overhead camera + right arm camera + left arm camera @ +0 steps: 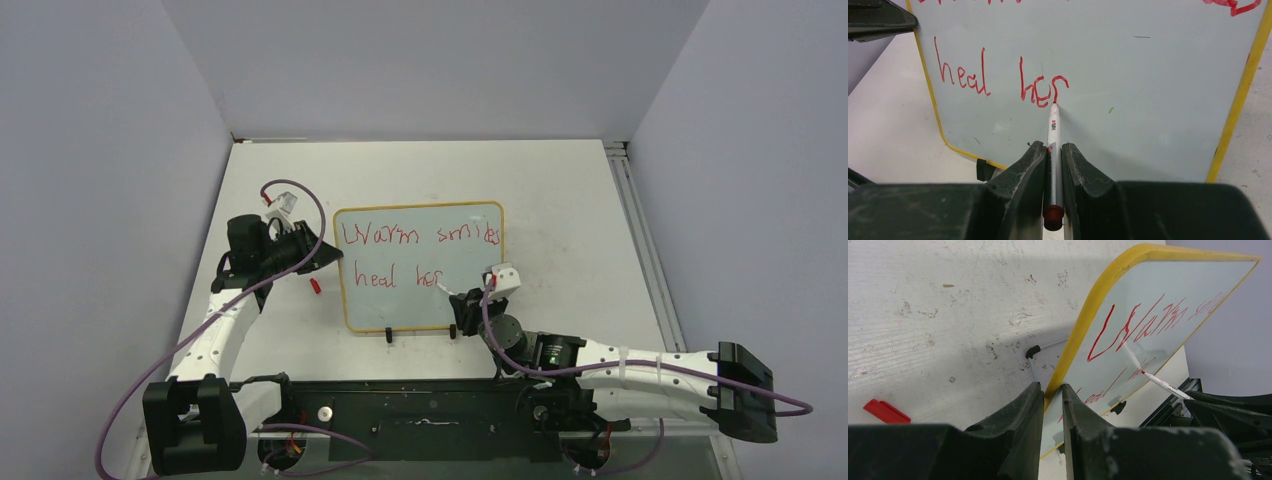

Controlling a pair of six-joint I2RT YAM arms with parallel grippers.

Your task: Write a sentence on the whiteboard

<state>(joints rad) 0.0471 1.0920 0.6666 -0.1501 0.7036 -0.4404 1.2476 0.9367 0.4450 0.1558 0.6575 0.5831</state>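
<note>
sentence reads "warm smiles — heal her"

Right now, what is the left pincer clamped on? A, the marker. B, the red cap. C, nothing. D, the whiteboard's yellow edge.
D: the left wrist view shows the left pincer closed on the yellow edge of the whiteboard; the marker sits in the right pincer, and the red cap lies loose on the table.

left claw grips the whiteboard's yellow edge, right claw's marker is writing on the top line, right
Not the top line: the right wrist view shows the marker in the right claw touching the bottom line, after "heal". The left claw grips the yellow edge of the whiteboard.
</note>
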